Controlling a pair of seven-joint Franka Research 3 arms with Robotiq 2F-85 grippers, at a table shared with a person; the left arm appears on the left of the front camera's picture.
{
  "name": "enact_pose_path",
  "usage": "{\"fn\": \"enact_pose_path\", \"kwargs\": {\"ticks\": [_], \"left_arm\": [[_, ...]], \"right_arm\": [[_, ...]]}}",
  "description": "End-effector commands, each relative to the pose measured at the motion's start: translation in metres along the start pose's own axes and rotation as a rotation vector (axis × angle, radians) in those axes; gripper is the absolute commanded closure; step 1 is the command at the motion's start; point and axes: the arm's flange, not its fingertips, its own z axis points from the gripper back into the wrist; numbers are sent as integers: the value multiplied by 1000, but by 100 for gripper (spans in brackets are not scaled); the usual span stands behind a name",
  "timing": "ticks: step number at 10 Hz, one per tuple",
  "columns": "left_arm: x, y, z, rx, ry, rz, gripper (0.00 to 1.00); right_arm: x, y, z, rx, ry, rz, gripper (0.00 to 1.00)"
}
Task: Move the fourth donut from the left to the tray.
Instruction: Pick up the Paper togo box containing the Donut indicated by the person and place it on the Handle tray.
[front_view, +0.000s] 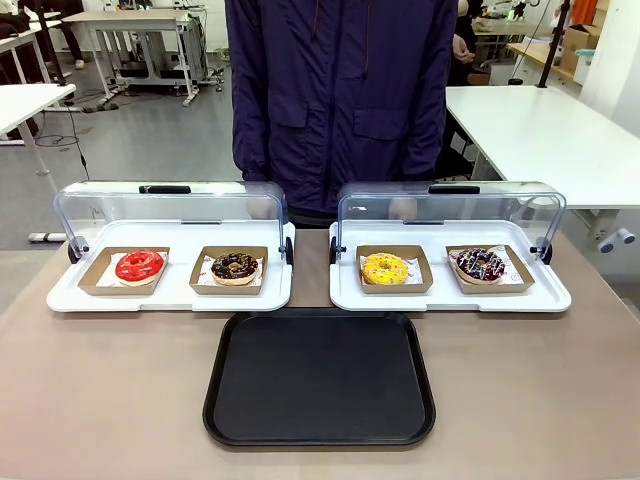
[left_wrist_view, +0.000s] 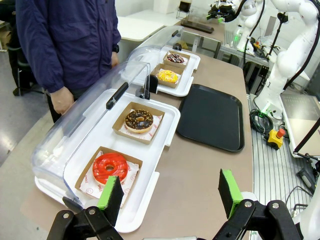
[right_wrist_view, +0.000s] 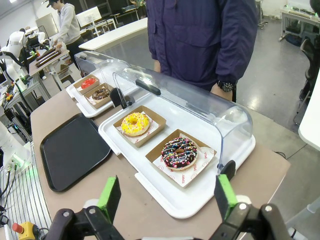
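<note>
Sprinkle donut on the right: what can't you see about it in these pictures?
- Front view: the fourth donut sits small; the print on the paper under it is unreadable.
- Right wrist view: its underside is hidden by the cardboard holder.
- Front view: the person's hand behind the clear lid is hazy.

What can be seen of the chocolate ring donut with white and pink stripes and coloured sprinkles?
The dark-glazed ring donut, striped white and pink with coloured sprinkles, lies flat on printed paper in a brown cardboard holder. The holder rests in the right white display tray, its clear lid raised, beside a yellow-glazed donut.
</note>
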Motion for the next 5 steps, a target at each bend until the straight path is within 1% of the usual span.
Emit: {"fn": "enact_pose_path", "kwargs": {"ticks": [1,5], "left_arm": [[2,-4,-1,9,11,2,0],[2,-4,-1,9,11,2,0]], "right_arm": [[1,-3,-1,2,-30,24,0],[1,-3,-1,2,-30,24,0]]}}
